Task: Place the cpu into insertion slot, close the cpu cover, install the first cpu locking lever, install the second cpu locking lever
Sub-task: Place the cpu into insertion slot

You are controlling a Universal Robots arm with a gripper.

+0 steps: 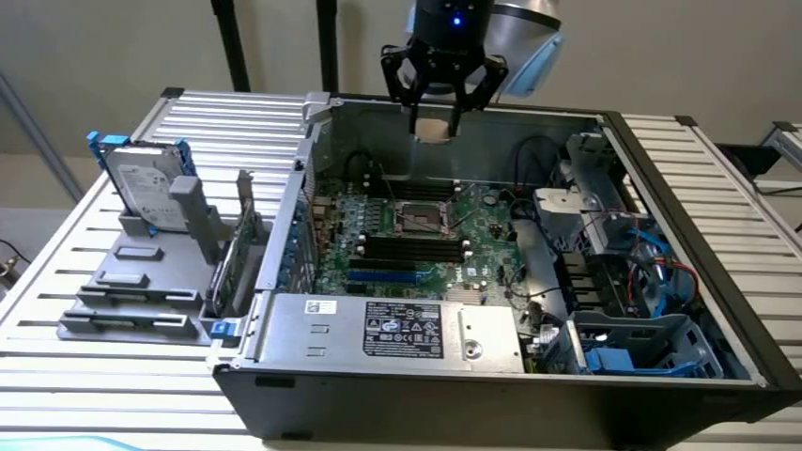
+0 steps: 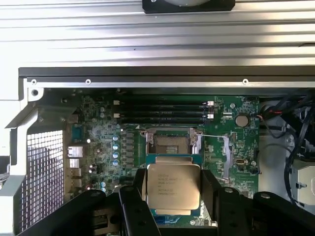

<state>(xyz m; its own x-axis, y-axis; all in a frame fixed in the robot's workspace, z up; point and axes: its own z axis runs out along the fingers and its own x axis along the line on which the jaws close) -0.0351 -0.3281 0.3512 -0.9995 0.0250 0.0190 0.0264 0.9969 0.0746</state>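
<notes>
Standing upright in a grey holder (image 1: pixel 131 282) at the exterior view's left, a hard drive (image 1: pixel 141 188) rests on the slatted counter (image 1: pixel 100 376). Beside it, the open computer case (image 1: pixel 501 404) shows the green motherboard (image 1: pixel 483 218) and the insertion slot (image 1: pixel 423 216). In front of the case's far wall, the hand (image 1: pixel 434 132) grips the cpu (image 1: pixel 434 128) flat between its widely spread fingers, well clear of the slot.

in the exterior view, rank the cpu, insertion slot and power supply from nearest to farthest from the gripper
1. cpu: held in the gripper, up in the air.
2. insertion slot: on the green board, lower in the exterior view than the gripper.
3. power supply: silvery labelled box, lowest in the exterior view.
</notes>
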